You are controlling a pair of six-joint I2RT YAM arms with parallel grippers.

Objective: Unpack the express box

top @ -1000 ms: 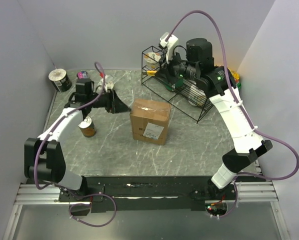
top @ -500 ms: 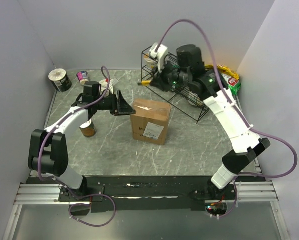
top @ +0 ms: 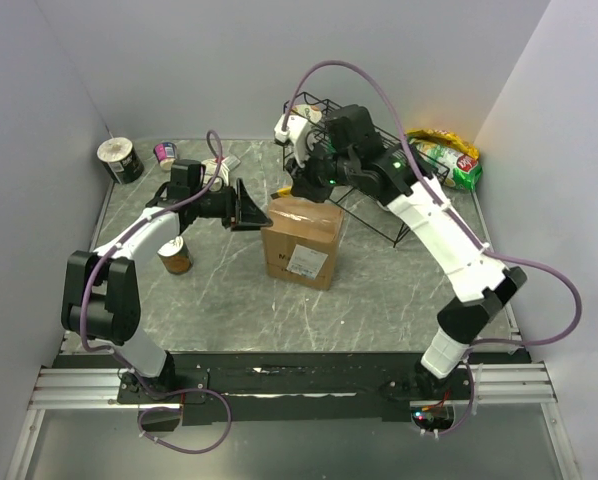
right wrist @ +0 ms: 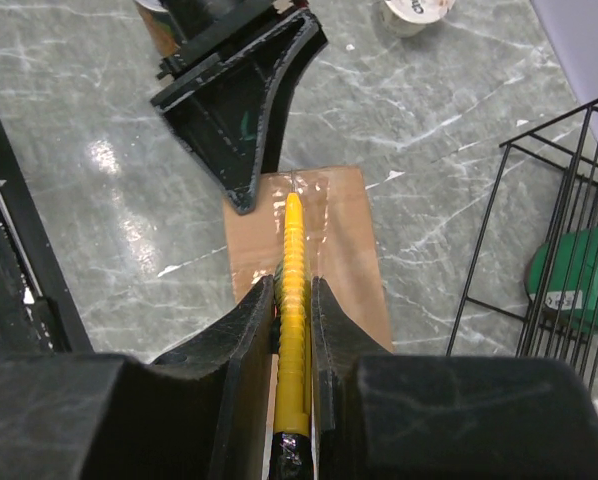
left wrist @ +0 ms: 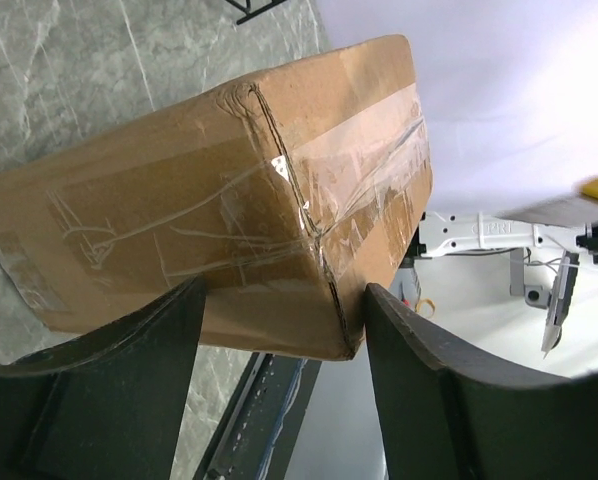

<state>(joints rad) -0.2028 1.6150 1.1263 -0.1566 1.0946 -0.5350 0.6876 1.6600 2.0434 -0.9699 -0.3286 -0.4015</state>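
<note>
Nearest the bases, back and to the left of the left gripper [left wrist: 284, 300], beside its forearm: a brown can [top: 176, 256], upright on the grey marbled table [top: 379, 300].

Next out, straight ahead of that gripper's fingertips: the express box [left wrist: 179, 200]. Brown cardboard, flat on the table, clear tape across the top seam, white label [top: 306, 263] on the side facing the bases.

Left gripper lying low and sideways, jaws spread wide, one taped corner of the box between the two black fingers [left wrist: 99, 390]. One fingertip overlapping the cardboard edge; contact impossible to confirm.

Above the far top edge of the box: the right gripper [right wrist: 292, 290], pointing down and clamped tight on a yellow cutter [right wrist: 294, 240] with a ribbed handle. Cutter tip out beyond the fingers, over the taped seam and close to the left gripper's fingertip. Touching the tape or not: hard to say.

Behind and to the right of the right gripper: a black wire rack [top: 379, 212] with a green item [right wrist: 569, 280] inside.

Farther right of that gripper, by the back wall: a yellow-and-green snack bag [top: 441, 155].

Well beyond the left gripper, toward the back-left corner: a dark roll with a white top [top: 119, 158] and a small pink-topped item [top: 165, 152].
</note>
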